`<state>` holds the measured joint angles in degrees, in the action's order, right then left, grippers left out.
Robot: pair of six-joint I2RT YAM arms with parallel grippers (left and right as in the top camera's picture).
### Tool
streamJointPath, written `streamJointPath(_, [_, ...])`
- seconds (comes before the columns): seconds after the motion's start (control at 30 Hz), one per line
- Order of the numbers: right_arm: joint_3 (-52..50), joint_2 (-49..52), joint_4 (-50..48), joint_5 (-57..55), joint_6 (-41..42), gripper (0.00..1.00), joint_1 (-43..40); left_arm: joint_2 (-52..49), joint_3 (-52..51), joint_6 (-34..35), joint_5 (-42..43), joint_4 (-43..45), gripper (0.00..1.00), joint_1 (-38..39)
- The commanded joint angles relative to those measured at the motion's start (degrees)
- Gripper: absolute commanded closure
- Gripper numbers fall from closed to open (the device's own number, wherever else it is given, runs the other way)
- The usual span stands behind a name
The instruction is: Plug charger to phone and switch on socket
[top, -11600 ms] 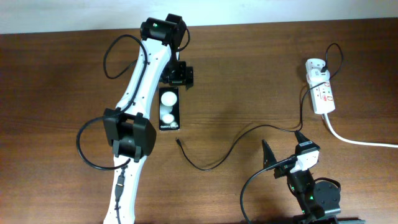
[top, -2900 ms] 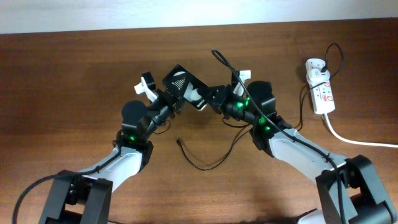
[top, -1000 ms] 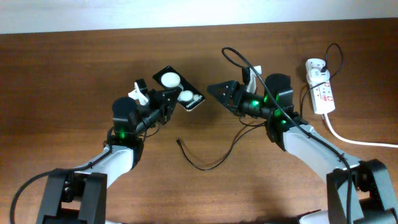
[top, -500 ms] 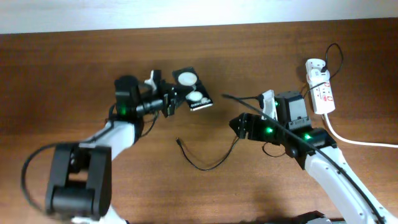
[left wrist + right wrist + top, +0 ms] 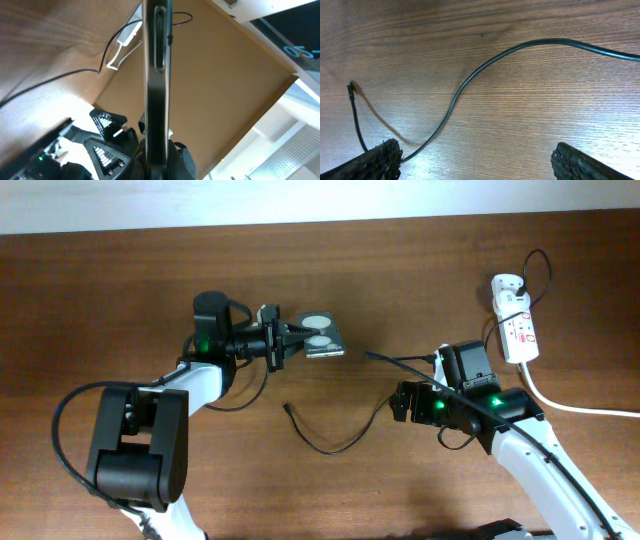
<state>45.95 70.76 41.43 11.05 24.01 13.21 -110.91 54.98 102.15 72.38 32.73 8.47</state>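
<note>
Two claws split the work, and the coming move turns on the right one. Near the middle, the left claw [image 5: 283,343] is clenched on the flat black rectangular phone [image 5: 322,337]. It holds the phone clear of the brown wooden desk [image 5: 120,290], white circles facing up; its wrist view shows the phone edge-on.

Below the phone in the overhead view, and apart from it, the small black connector tip [image 5: 287,407] of the long thin black charger [image 5: 461,84] lies on the desk.

The right claw [image 5: 402,402] is released, its jaws wide and empty, low over the cable. In its own view the tip sits beyond the finger [image 5: 375,160] at the picture's left. The cable's last stretch runs crosswise to the line on which the jaws close. The left claw is nearer but full, so the pick likely falls to the right claw, shifting leftward.

At far right, well apart, lies the white oblong socket [image 5: 520,332].
</note>
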Motion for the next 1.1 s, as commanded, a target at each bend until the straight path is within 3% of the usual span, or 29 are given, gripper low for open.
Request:
streamJointPath(0.0, [0.0, 0.1, 0.4, -1.6, -0.2, 0.01, -0.1, 0.0, 1.4, 6.6, 2.9, 0.3, 1.00, -0.4])
streamJointPath(0.2, [0.0, 0.1, 0.4, -1.6, -0.2, 0.01, -0.1, 0.0, 1.4, 8.2, 2.8, -4.4, 1.00, -0.4])
streamJointPath(1.07, [0.0, 0.1, 0.4, -1.6, -0.2, 0.01, -0.1, 0.0, 1.4, 8.2, 0.3, -7.3, 1.00, -0.2])
